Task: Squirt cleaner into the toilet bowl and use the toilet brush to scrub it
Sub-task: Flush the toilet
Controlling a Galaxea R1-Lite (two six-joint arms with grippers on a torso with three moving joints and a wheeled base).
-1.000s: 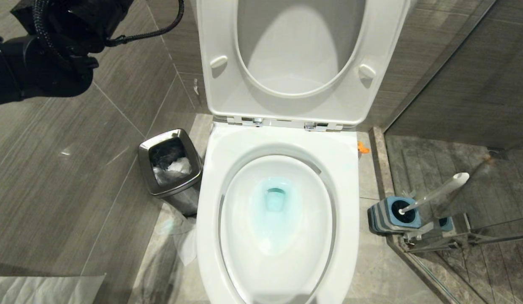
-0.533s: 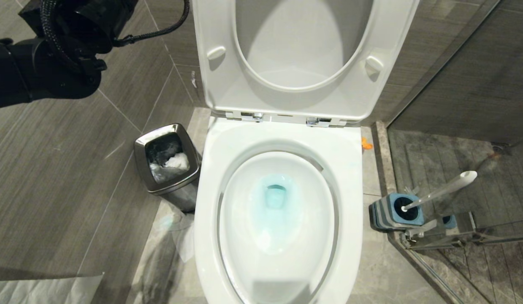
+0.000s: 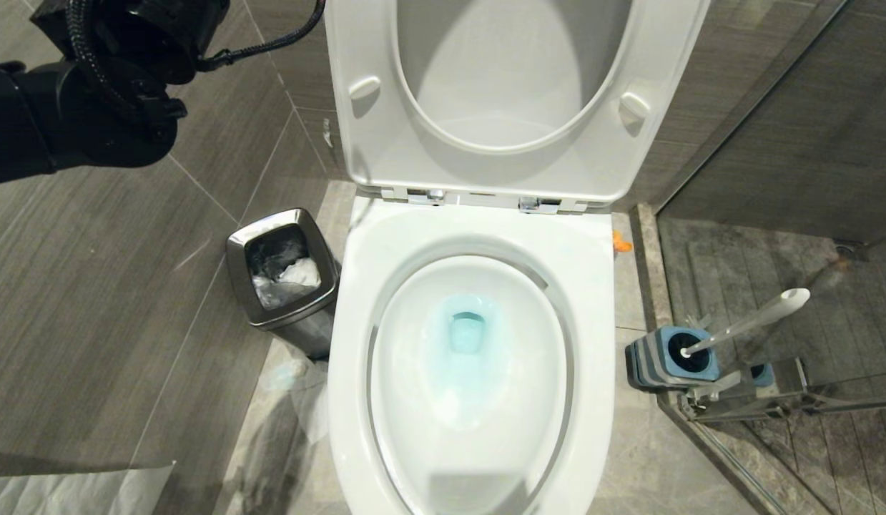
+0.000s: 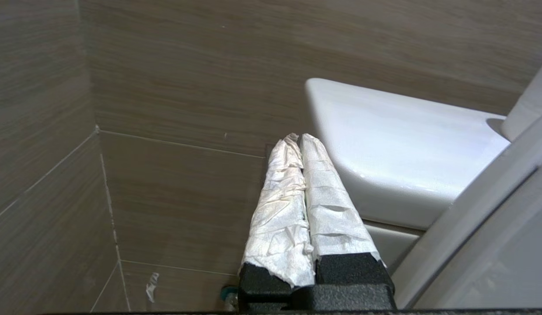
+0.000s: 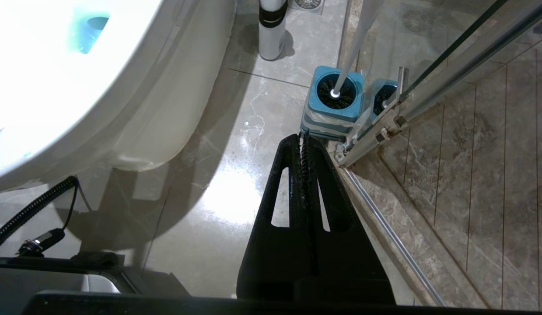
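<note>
The white toilet bowl (image 3: pixel 353 336) stands with seat and lid (image 3: pixel 385 143) raised. Turquoise cleaner (image 3: pixel 465 336) tints the water at the bottom. The toilet brush (image 3: pixel 750 322) leans in its square blue-topped holder (image 3: pixel 671 361) on the floor to the right of the bowl. My left arm (image 3: pixel 92 93) hangs high at the upper left. Its gripper (image 4: pixel 295 139) is shut and empty, its paper-wrapped fingers (image 4: pixel 279 210) tilted upward beside the white tank (image 4: pixel 406 144). My right gripper (image 5: pixel 303 138) is shut and empty, high over the floor, well back from the holder (image 5: pixel 336 94).
A square steel waste bin (image 3: pixel 235 250) stands left of the bowl, close to it. A glass shower door with a metal rail (image 3: pixel 771 404) runs right behind the brush holder. White paper (image 3: pixel 71 490) lies on the floor at the near left. A grey-white cylinder (image 5: pixel 271 35) stands beyond the holder.
The whole picture has shifted a little, so the camera has moved. My left arm sits slightly nearer the raised lid. Both grippers have stayed shut.
</note>
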